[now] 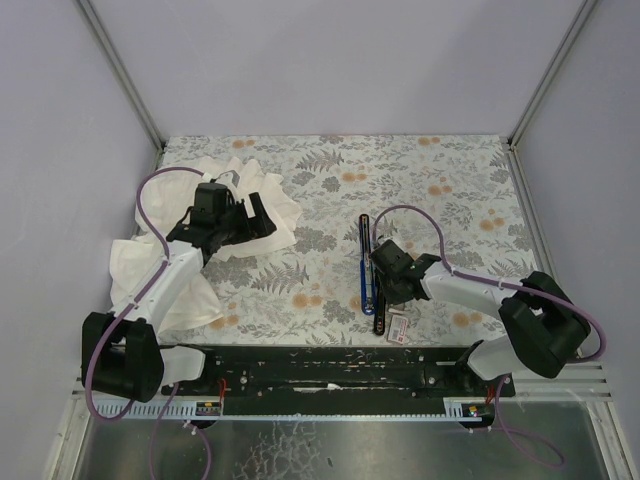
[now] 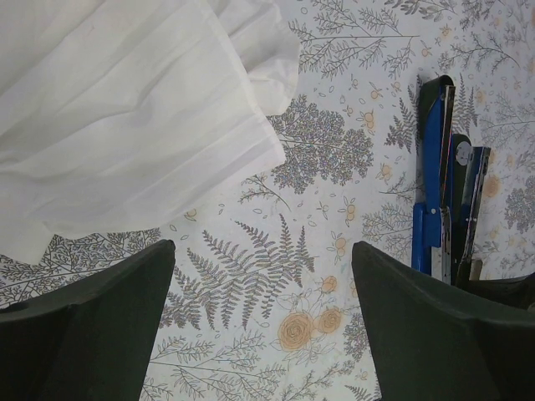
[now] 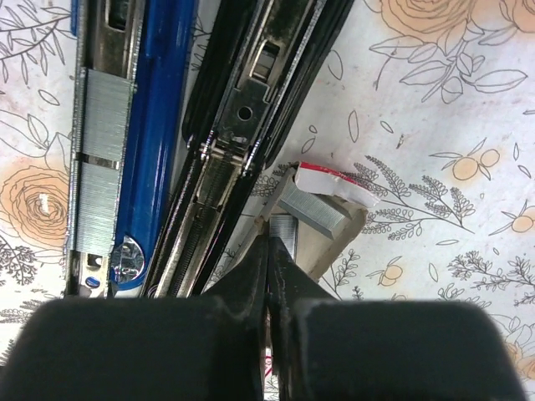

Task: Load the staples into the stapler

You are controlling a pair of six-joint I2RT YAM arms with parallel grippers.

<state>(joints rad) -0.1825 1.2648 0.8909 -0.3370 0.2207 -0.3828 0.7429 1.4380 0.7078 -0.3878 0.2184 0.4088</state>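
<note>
Two staplers lie opened flat, a blue one [image 1: 366, 265] beside a black one [image 3: 251, 109]. Silvery staple strips [image 3: 102, 167] sit in the channel of the blue one. The small white staples box [image 3: 326, 188] with the red label lies open just right of the staplers, with grey strips inside; in the top view the box [image 1: 398, 326] is near the front edge. My right gripper [image 3: 272, 230] is shut, its tips at the box mouth against the end of a strip [image 3: 285, 227]; nothing shows between them. My left gripper [image 2: 263, 276] hangs open over the right part of the white cloth, left of the staplers [image 2: 441, 184].
A large white cloth [image 1: 215, 240] lies crumpled at the left, under and behind the left arm; the left wrist view has the cloth [image 2: 125, 109] at upper left. A black rail [image 1: 330, 365] runs along the near edge. Grey walls close the table's sides and back.
</note>
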